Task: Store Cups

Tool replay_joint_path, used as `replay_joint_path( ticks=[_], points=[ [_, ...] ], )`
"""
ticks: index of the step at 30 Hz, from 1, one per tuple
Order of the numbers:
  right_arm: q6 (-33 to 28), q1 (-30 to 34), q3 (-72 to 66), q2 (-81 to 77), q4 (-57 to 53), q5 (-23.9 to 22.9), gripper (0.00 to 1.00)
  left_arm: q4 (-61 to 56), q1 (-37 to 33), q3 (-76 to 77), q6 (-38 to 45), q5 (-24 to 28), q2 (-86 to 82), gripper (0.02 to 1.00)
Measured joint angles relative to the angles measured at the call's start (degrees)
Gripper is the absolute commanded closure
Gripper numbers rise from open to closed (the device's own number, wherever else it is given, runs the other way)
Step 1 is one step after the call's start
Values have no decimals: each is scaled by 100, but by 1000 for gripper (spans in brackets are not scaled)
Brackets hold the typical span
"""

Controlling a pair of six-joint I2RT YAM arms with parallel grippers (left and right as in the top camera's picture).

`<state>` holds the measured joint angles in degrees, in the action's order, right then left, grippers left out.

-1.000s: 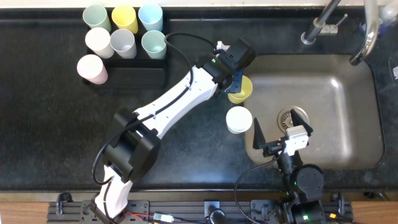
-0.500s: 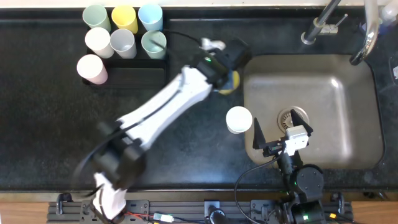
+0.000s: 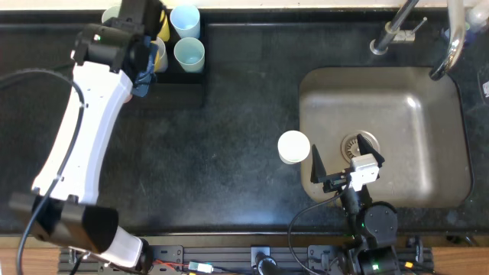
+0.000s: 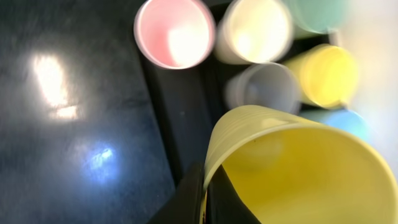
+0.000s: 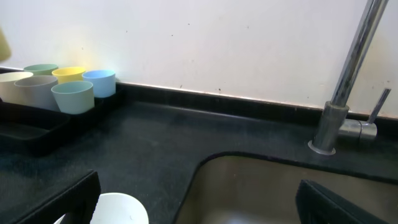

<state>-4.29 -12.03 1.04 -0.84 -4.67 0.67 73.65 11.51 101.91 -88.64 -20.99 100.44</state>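
Top view: the left arm point(image 3: 92, 114) reaches over the tray point(image 3: 179, 88); a white cup point(image 3: 293, 147) stands on the worktop point(image 3: 229, 168) at the sink point(image 3: 412, 114) lip (a nudge could tip it in).
Left wrist view: the left end effector point(image 4: 208, 186) pinches the yellow cup point(image 4: 298, 174) by its rim above the tray, near a grey cup point(image 4: 264, 87); a skewed release could topple neighbours.
Right wrist view: the right end effector point(image 5: 199, 205) gapes empty beside the white cup.

A dark speckled bench point(image 3: 229, 176) spans the top view. A steel sink point(image 3: 412, 114) lies at three o'clock, its drain point(image 3: 352, 143) toward its near-left corner. A tap point(image 3: 391, 32) stands at one o'clock.
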Motion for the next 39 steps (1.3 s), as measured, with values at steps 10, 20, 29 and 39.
replay_joint_path(
  ticks=[10, 20, 29, 39],
  points=[
    [2, 2, 0, 0, -2, -2, 3, -162, -227, -468, -595, 413, 328, 982],
    [-2, 2, 0, 0, -4, 0, 5, -256, -297, -470, -702, 461, 824, 978],
    [0, 0, 0, 0, -2, 0, 5, -404, -380, -470, -702, 501, 1126, 976],
    [0, 0, 0, 0, 0, 0, 3, -448, -492, -470, -702, 527, 1318, 952]
  ],
)
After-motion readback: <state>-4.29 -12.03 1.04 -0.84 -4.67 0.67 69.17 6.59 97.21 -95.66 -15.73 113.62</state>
